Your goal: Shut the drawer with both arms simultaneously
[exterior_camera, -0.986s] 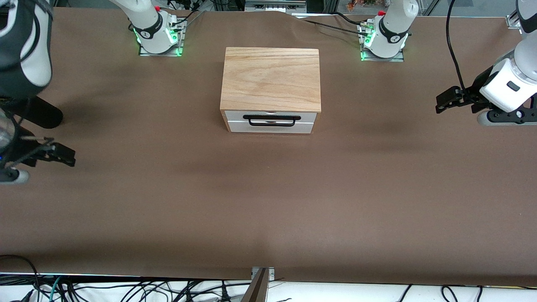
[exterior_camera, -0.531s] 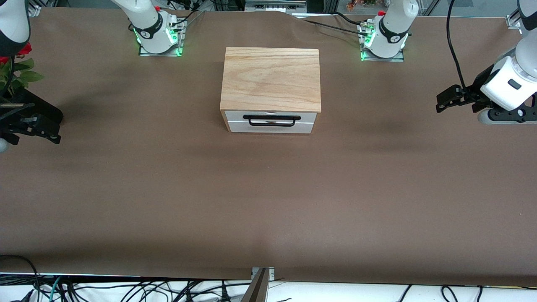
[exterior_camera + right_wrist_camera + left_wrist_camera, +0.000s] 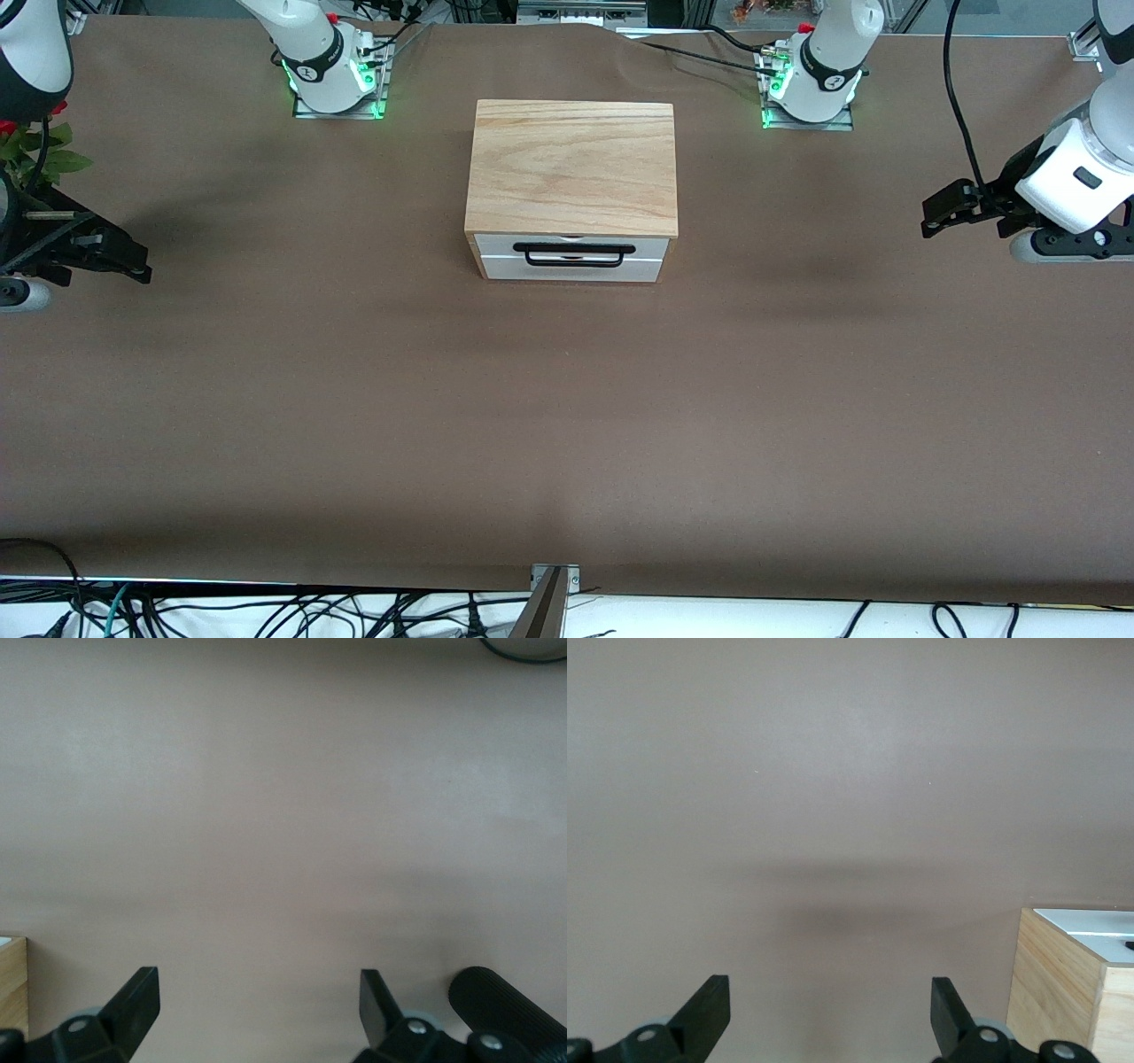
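The light oak box [image 3: 573, 167] stands mid-table between the arm bases. Its drawer [image 3: 571, 259] faces the front camera, with a white front panel and a black wire handle [image 3: 574, 255]; the panel sits about flush with the box and no wood bottom shows. My left gripper [image 3: 932, 215] is open and empty, above the table toward the left arm's end, well apart from the box. My right gripper [image 3: 133, 264] is open and empty, toward the right arm's end. The left wrist view shows its open gripper [image 3: 828, 1005] and a box corner [image 3: 1059, 983]. The right wrist view shows its open gripper [image 3: 257, 992] over bare table.
Brown paper covers the table [image 3: 567, 425]. A plant with red flowers [image 3: 35, 146] stands at the right arm's end. A black ribbed cylinder [image 3: 505, 1005] lies beside the right gripper. The arm bases [image 3: 332, 71] [image 3: 811, 80] stand farther from the front camera than the box. Cables hang along the nearest edge.
The right arm has swung up and away from the front camera, then brought its gripper slightly toward the box. The left gripper has barely moved. The drawer looks the same.
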